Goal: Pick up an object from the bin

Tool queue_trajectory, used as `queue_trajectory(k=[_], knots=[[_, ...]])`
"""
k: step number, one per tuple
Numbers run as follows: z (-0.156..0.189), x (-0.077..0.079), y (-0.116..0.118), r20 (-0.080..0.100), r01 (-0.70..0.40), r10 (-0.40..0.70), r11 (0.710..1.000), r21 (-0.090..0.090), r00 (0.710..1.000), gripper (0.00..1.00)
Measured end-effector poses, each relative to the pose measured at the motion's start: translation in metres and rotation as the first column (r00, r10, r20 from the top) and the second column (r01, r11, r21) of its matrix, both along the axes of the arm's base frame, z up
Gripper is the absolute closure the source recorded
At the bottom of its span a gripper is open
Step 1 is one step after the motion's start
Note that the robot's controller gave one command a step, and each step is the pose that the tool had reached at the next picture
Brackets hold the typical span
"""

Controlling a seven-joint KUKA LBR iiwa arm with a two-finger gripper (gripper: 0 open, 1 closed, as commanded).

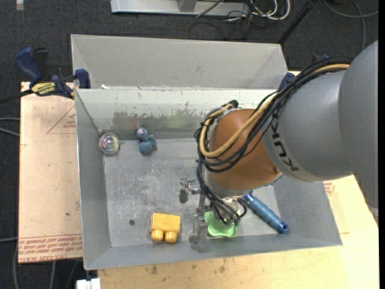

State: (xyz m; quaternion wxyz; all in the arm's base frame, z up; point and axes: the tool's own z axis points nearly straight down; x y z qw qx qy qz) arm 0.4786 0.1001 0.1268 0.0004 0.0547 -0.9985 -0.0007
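Note:
My gripper (198,220) hangs low over the front middle of the bin, under the arm's orange cover. Right beside it, on its right, a flat bright green thing (220,227) lies on the bin floor, partly hidden by the gripper's cables. I cannot see whether the gripper touches it. A blue pen-like stick (266,214) lies slanted just to the right of the green thing. A yellow block with two round knobs (164,227) rests to the gripper's left, near the front wall.
At the back left of the bin a small grey-blue figure (146,142) stands close to a shiny clear ball (109,143). The arm and its cover hide the bin's right middle.

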Motion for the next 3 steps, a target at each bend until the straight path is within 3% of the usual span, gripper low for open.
queue_trajectory(k=[1, 2, 3], knots=[[-0.057, 0.009, 0.043, 0.014, -0.028, 0.028, 1.000, 0.004, 1.000, 0.00], [-0.054, 0.009, 0.041, 0.015, -0.023, 0.023, 1.000, 0.003, 1.000, 1.00], [0.120, 0.080, 0.050, 0.014, 0.033, -0.033, 0.999, 0.003, 0.999, 1.00]])
